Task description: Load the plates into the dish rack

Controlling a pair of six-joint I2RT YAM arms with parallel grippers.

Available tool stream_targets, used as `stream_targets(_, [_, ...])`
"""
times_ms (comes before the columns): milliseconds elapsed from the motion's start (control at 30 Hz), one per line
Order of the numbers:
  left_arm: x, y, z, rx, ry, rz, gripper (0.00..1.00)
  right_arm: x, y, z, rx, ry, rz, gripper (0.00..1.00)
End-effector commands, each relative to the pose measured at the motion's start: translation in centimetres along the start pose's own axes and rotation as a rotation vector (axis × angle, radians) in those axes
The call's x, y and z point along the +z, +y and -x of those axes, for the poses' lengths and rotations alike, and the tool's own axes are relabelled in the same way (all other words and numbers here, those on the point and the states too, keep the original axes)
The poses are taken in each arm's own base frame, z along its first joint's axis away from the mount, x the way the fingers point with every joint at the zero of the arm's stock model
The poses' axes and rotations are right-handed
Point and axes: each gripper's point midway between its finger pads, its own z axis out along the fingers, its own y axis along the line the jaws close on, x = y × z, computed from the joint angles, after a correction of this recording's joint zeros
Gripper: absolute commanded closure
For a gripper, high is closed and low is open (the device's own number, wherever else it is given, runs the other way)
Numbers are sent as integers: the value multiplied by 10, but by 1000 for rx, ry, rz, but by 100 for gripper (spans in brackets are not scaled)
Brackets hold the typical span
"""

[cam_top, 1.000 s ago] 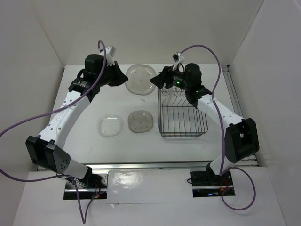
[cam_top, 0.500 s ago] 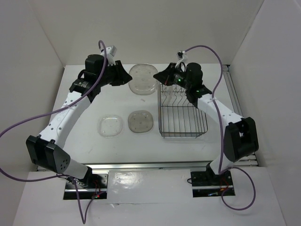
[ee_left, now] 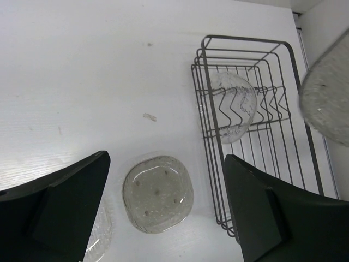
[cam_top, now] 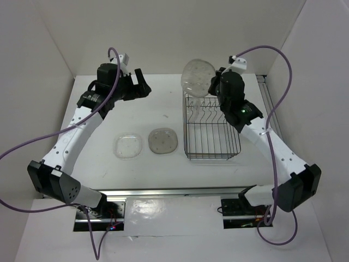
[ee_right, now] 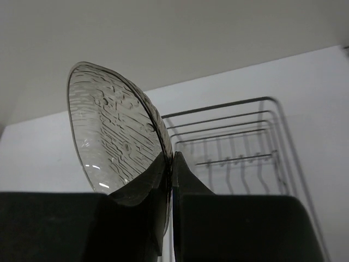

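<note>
**Second plate carried over the rack, two waiting on the table**

The right gripper [cam_top: 210, 87] is clamped on one rim of the held plate [cam_top: 196, 76], a finger pressed to each face. The plate juts out past the fingertips, raised well off the table [cam_top: 163, 117]. The dish rack [cam_top: 186, 128] lies below and just ahead of this hand, its far end the part nearest the fingers. At that end the racked plate [ee_left: 232, 106], a clear one, already leans among the prongs [ee_left: 271, 103], so about a quarter of the job looks done.

The left gripper [cam_top: 143, 84] hangs with its fingers spread wide and nothing between them. Beneath it, framed between the two fingers in its wrist view, the tan plate [cam_top: 163, 141] lies flat. The clear plate [cam_top: 128, 146] lies beneath its left finger, partly hidden there. Both lie to the side of the rack, apart from it.

The step in hand appears to be the transfer: the held plate is lifted and close to the rack but not yet seated. The next move likely calls for pitching the right wrist down so the free edge leads into an empty gap between prongs, beside the racked plate without knocking it. The fingers should part only once the wires bear the plate. The two flat plates may then prove awkward to pinch by their thin rims.
</note>
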Motion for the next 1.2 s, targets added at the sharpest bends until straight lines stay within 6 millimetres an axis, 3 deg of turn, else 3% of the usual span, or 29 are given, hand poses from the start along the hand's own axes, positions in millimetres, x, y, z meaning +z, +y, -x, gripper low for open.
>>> stream_targets(0, [-10,5,23,-4,-48,76,0,-30,-61,32,-153,-81,-336,100])
stream_targets(167, [-8,5,23,-4,-41,79,0,-37,-96,27,-225,-90,-535,100])
stream_targets(300, [-8,6,23,5,-40,79,0,-23,-100,9,-277,-52,-603,100])
stream_targets(600, [-5,11,20,14,-31,104,0,11,-94,-15,-334,-12,-647,100])
stream_targets(733, [-5,12,20,23,-30,104,0,26,-93,-43,-375,39,-646,100])
stream_targets(933, [-6,14,19,23,-26,116,0,34,-78,-56,-384,49,-620,100])
stream_targets(1167, [-6,14,19,23,-26,116,0,42,-77,-73,-411,69,-626,100])
